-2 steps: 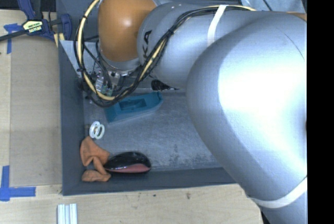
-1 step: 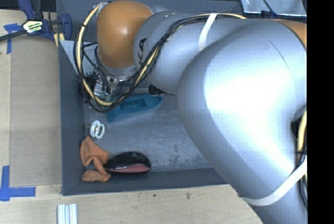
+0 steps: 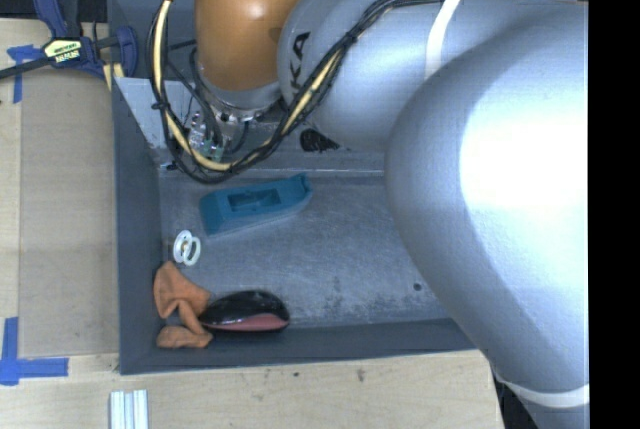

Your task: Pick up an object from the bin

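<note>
The tool (image 3: pixel 214 137) is hanging over the far left corner of the bin (image 3: pixel 136 217), just above the blue flat block (image 3: pixel 255 205) (released or clenched: cannot tell). A white ring (image 3: pixel 187 247), an orange cloth (image 3: pixel 176 301) and a black-and-pink oval (image 3: pixel 243 311) are lying at the front left.

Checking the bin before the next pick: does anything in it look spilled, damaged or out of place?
Nothing stands out. A blue plastic piece lies flat in the middle, a white ring near it, and a crumpled orange cloth touches a black oval object at the lower left; nothing looks broken or spilled.
</note>
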Tool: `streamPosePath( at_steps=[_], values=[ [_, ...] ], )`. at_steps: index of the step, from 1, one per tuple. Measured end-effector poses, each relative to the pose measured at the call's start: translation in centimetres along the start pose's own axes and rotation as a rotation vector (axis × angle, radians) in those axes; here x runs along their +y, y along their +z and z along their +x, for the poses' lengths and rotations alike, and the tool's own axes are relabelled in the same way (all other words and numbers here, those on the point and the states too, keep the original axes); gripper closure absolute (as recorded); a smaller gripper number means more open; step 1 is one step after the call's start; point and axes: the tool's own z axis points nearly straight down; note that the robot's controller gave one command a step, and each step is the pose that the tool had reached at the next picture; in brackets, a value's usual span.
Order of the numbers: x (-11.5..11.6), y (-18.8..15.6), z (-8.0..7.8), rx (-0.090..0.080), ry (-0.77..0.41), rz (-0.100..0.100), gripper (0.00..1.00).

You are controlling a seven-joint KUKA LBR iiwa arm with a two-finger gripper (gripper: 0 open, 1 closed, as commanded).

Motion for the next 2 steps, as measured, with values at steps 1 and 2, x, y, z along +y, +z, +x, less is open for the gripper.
streamPosePath(
  at_steps=[1, 2],
  values=[
    [-0.1, 5.0, 0.0, 0.013, 0.001, 0.009, 1.0],
    [0.1, -1.6, -0.2, 0.001, 0.0, 0.001, 1.0]
  ],
)
